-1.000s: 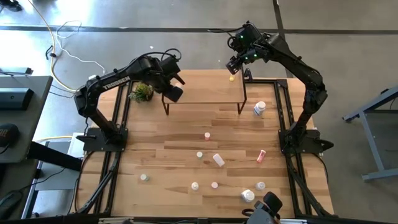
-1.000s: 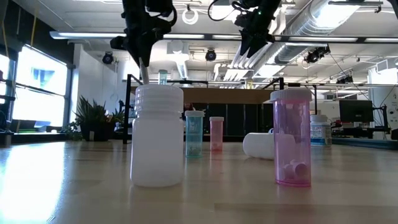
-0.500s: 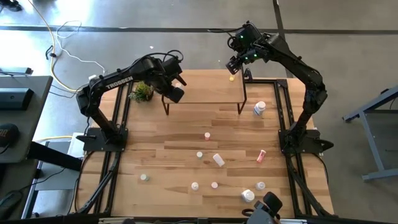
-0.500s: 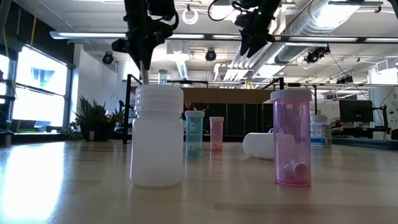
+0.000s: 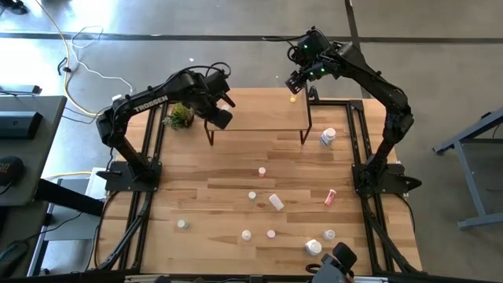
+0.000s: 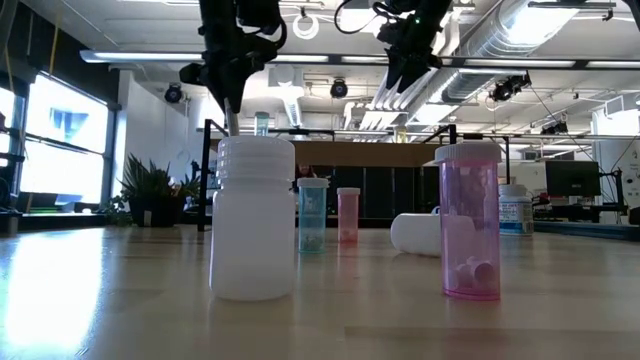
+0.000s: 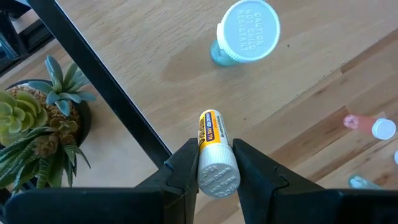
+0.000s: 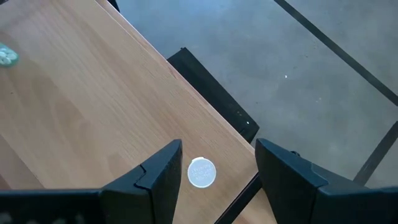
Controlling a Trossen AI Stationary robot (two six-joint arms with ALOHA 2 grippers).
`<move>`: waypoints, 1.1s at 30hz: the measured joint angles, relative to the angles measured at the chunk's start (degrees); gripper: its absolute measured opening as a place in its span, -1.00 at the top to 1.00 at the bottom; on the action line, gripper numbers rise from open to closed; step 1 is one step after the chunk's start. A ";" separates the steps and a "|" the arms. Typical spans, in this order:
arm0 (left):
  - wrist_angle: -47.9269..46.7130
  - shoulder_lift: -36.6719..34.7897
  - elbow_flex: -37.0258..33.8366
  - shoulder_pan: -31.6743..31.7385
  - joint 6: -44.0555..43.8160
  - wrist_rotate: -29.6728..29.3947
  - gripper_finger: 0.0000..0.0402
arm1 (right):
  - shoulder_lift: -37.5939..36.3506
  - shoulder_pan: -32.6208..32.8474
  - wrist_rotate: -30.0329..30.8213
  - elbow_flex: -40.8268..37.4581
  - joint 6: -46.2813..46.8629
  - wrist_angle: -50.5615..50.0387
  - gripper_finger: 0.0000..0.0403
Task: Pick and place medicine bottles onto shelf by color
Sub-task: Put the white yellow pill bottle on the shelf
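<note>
The shelf (image 5: 259,118) stands at the table's far middle. My left gripper (image 5: 220,118) hangs over its left end, pointing steeply down, shut on a small yellow-labelled bottle (image 7: 211,134) with a pale cap. A teal bottle (image 7: 249,31) with a white cap stands upright on the shelf board beyond it. My right gripper (image 5: 295,82) waits open above the shelf's far right corner. There a small yellow bottle (image 5: 292,99) stands, its white cap (image 8: 201,172) showing between the spread fingers (image 8: 165,168) but below them, untouched. My left gripper pinches the yellow-labelled bottle at its cap end (image 7: 217,177) between the two fingers (image 7: 186,165), coming from above. The labelled body sticks out past the fingertips toward the shelf board. Whether its bottom touches the board does not show.
A small green plant (image 5: 179,116) sits just left of the shelf. Several loose bottles are scattered over the near half of the table, among them a pink one (image 5: 262,171), a lying white one (image 5: 276,202), a lying red one (image 5: 330,196) and a larger white one (image 5: 328,137).
</note>
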 joint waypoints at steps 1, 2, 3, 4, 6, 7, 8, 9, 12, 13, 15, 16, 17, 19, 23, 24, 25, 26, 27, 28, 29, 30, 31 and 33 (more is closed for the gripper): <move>0.00 0.00 0.00 0.00 0.08 0.13 0.61 | 0.00 0.00 0.00 0.00 0.00 -0.02 0.03; 0.00 0.00 0.00 -0.02 0.09 0.20 0.60 | 0.00 0.00 0.00 0.00 0.00 0.00 0.03; 0.00 0.00 0.00 -0.02 0.08 0.20 0.58 | 0.00 0.00 0.00 0.00 0.00 -0.02 0.03; 0.00 0.00 0.00 -0.02 0.12 0.22 0.56 | 0.00 0.00 0.00 0.00 0.00 -0.02 0.03; 0.00 0.00 0.00 -0.02 0.12 0.22 0.50 | 0.00 0.00 0.00 0.00 0.00 -0.02 0.03; 0.00 0.00 0.00 -0.02 0.12 0.20 0.48 | 0.00 0.00 0.00 0.00 0.00 -0.02 0.03; 0.00 0.00 0.00 -0.02 0.12 0.20 0.46 | 0.00 0.00 0.00 0.00 0.00 -0.02 0.03; 0.00 0.00 0.00 -0.02 0.13 0.20 0.44 | 0.00 0.00 0.00 0.00 0.00 -0.02 0.03; 0.02 0.00 0.00 -0.02 0.04 0.20 0.41 | 0.00 0.00 0.00 0.00 0.00 -0.02 0.03; 0.03 0.00 0.00 -0.02 0.06 0.17 0.40 | 0.00 0.00 0.00 0.00 0.00 -0.02 0.03; 0.04 0.00 0.00 -0.02 0.01 0.15 0.39 | 0.00 0.00 0.00 0.00 0.00 -0.02 0.03; 0.04 0.00 0.00 -0.02 0.01 0.15 0.39 | 0.00 0.00 0.00 0.00 0.03 -0.02 0.03; 0.04 0.00 0.00 -0.02 0.01 0.13 0.38 | 0.00 0.00 0.00 0.00 0.19 -0.02 0.03; 0.04 0.00 0.00 -0.04 0.05 0.15 0.38 | 0.00 0.00 0.02 0.00 0.20 -0.02 0.03; 0.04 0.00 0.00 -0.03 0.17 0.10 0.39 | 0.00 0.00 0.02 0.00 0.20 -0.02 0.03; 0.04 0.00 0.00 -0.02 0.49 0.08 0.40 | 0.00 0.00 0.02 0.00 0.20 -0.02 0.03; 0.00 0.00 0.00 -0.02 0.86 0.06 0.40 | 0.00 0.00 0.02 0.02 0.20 -0.02 0.03; -0.20 0.00 0.00 -0.02 1.00 0.13 0.41 | 0.00 0.00 0.01 0.00 0.20 -0.02 0.03; -0.74 -0.09 0.00 -0.02 1.02 0.31 0.41 | 0.00 0.00 0.02 0.00 0.20 -0.02 0.03; -1.57 -0.36 0.00 -0.02 1.12 0.62 0.42 | 0.00 0.00 0.02 0.00 0.20 -0.02 0.03; -2.33 -0.67 0.00 -0.02 1.45 0.79 0.43 | 0.00 0.00 0.02 0.00 0.20 -0.02 0.03; -3.07 -0.99 0.02 -0.11 1.93 0.83 0.43 | 0.00 0.00 0.02 0.00 0.20 -0.03 0.03; -3.99 -1.24 0.04 -0.26 2.27 1.06 0.44 | 0.00 0.00 0.02 0.00 0.19 -0.02 0.03; -5.61 -1.56 0.04 -0.84 2.52 1.78 0.46 | 0.00 0.00 0.02 0.00 0.13 -0.02 0.03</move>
